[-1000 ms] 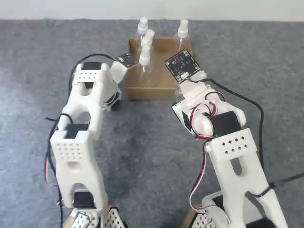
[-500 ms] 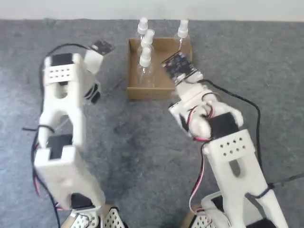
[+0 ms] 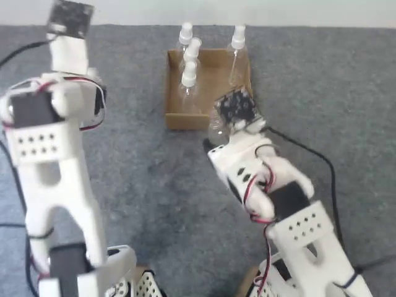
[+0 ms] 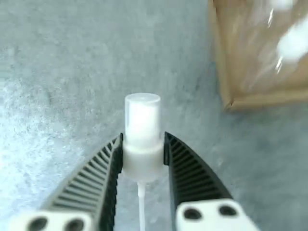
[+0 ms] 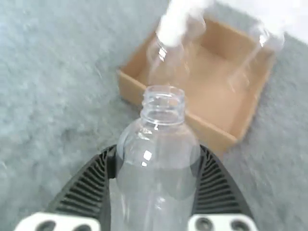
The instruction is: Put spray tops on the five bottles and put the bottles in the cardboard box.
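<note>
Box [image 3: 185, 119] of cardboard sits at the middle of the far edge of the bench [image 3: 346, 80], with four capped bottles [image 3: 189, 77] standing inside it.

The high view gives the layout. The left arm [image 3: 55, 142] rises tall near the left edge, well apart from the box. The right arm [image 3: 266, 185] leans in from the near edge toward the box's front wall, with a clear bottle [image 3: 218, 131] just before that wall.

The wrist views supply the grips. In the left wrist view the left pincer [image 4: 143, 138] is clenched on a white spray top [image 4: 142, 120], with a ribbed finger [image 4: 106, 173] on each side of its collar. The cap pokes out past the fingertips and the thin dip tube [image 4: 141, 207] runs back between the jaws. A corner of the box lies off to one side.

In the right wrist view the right pincer [image 5: 158, 156] grasps the bottle around its body. The bottle has no top, and its threaded open neck [image 5: 164, 103] stands out beyond the fingertips, with the box just past it. Whether the bottle rests on the bench cannot be told.
</note>
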Motion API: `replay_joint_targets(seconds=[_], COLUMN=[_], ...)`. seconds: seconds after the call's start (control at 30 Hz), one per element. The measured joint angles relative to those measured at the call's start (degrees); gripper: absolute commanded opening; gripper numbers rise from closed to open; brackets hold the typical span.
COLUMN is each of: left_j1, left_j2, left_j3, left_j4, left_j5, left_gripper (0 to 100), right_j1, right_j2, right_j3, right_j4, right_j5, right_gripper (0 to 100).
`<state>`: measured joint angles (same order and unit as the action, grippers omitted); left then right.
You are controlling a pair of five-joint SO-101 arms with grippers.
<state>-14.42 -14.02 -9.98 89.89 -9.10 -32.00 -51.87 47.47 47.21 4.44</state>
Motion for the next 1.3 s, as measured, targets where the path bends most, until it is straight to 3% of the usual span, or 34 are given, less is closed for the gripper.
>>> replay_joint_targets(seconds=[0.3, 0.53, 0.9, 1.1, 1.3], left_j1=[7.03, 13.80, 21.36, 21.71, 21.71], left_j2=[-17.93, -28.48, -34.46, -34.90, -36.22], left_j3=[11.25, 16.44, 16.97, 17.85, 26.20], left_j4=[-11.16, -18.73, -25.41, -28.92, -33.49], left_j5=[20.04, 29.36, 36.66, 38.24, 38.24], left_gripper=[1, 1, 1, 1, 1], right_j1=[-4.75, -9.49, -14.07, -15.91, -16.35], right_j2=[-6.33, -6.33, -6.33, -6.68, -6.68], right_j3=[18.02, 27.52, 30.24, 30.77, 30.77], right_j4=[-24.53, -43.25, -45.98, -46.07, -46.07], right_j5=[-0.18, -0.18, 1.93, 3.52, 3.60], right_gripper=[6.5, 6.2, 6.2, 6.2, 6.2])
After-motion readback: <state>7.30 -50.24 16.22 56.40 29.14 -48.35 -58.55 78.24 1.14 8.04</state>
